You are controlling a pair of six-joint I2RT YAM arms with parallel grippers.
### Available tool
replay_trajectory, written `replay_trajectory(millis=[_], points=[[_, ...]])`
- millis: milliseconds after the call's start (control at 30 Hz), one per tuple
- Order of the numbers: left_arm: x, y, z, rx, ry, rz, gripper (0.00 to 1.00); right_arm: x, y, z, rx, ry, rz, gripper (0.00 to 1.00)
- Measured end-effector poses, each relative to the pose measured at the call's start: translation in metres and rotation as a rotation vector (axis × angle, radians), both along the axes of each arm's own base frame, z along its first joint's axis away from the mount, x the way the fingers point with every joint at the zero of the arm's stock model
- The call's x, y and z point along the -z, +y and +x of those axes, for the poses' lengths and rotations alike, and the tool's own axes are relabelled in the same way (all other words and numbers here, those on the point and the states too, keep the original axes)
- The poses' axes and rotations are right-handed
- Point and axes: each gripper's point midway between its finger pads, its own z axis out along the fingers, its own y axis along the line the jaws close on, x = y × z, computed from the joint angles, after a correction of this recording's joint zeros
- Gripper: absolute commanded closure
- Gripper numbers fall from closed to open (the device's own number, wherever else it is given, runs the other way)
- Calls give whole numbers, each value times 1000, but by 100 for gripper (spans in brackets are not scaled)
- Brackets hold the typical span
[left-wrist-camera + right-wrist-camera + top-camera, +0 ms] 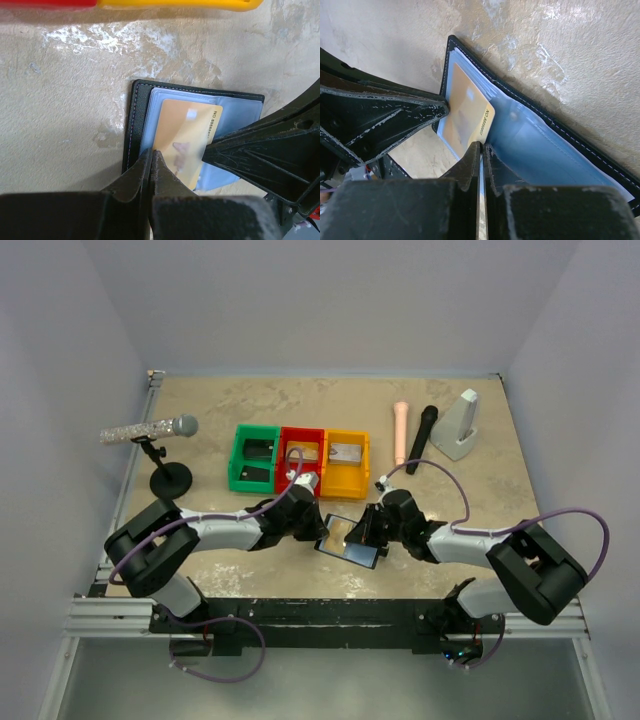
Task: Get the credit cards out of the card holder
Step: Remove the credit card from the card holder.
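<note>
Plainly, the trouble would start at the two sets of tips meeting over the card holder (134, 125). It lies open and flat on the tabletop (220, 400) between the arms.

The left gripper (151, 156) has its jaws clenched on nothing. The closed tips press down on the pale blue inner face, right at the corner of the tan card (186, 142). I cannot tell whether they bear on the pocket alone or on the card too. If they pin the card, a pull from the other side would likely bend it or drag the whole holder along.

The right gripper (481, 147) has its jaws squeezed together at the opposite edge of that card, which lies askew over the blue pocket. A thin pale strip shows between the fingers, and I cannot tell whether it is the card or the clear sleeve. A bite on the sleeve would probably lift the holder instead of freeing the card. A bite on only the card's very rim would probably slip off as the pull begins.

Just behind the holder stands the yellow bin (345, 462), joined to the red bin (300, 455) and the green bin (253, 458). A holder that skids away from the arms could wedge against that wall and shed the left tips' hold. No other card shows in the pocket from here.
</note>
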Motion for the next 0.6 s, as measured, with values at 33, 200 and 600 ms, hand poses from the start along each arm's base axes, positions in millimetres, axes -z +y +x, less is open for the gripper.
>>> replay_trajectory(millis=[33,200,600], points=[[0,1,0,-6,1,0,100,-1,0,0,0,-1,2,100],[0,3,1,-19,0,4,100,-1,0,0,-5,2,5,100],[3,14,1,-56,-4,40,100,-3,-4,-2,-13,3,4,100]])
